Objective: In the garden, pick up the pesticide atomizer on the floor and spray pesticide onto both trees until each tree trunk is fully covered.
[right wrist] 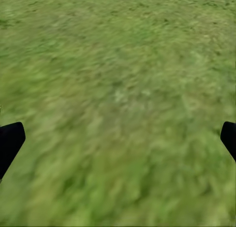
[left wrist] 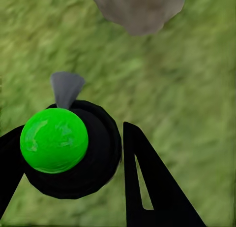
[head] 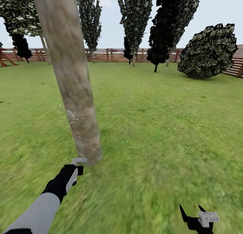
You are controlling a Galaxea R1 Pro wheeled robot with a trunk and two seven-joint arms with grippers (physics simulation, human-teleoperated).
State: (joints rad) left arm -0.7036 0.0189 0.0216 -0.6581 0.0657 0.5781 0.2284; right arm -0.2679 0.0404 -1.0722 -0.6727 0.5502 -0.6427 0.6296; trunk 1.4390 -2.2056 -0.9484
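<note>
A thick mottled grey-brown tree trunk (head: 76, 92) leans up close in front of me, with white specks on its lower bark. My left gripper (head: 77, 168) reaches to the trunk's foot. In the left wrist view it (left wrist: 71, 133) is shut on the pesticide atomizer (left wrist: 54, 141), a black body with a bright green round top. Its grey nozzle (left wrist: 66, 88) points toward the trunk's base (left wrist: 137, 8). Black fingers (left wrist: 152, 187) flank the atomizer. My right gripper (head: 197, 217) hangs low over the grass, open with nothing in it (right wrist: 118, 138).
Green lawn (head: 162, 125) spreads all around. Further trees (head: 135, 21) with dark jagged foliage stand far back before the brown slat fence (head: 108, 54). A round low bush (head: 209, 51) sits at the back right.
</note>
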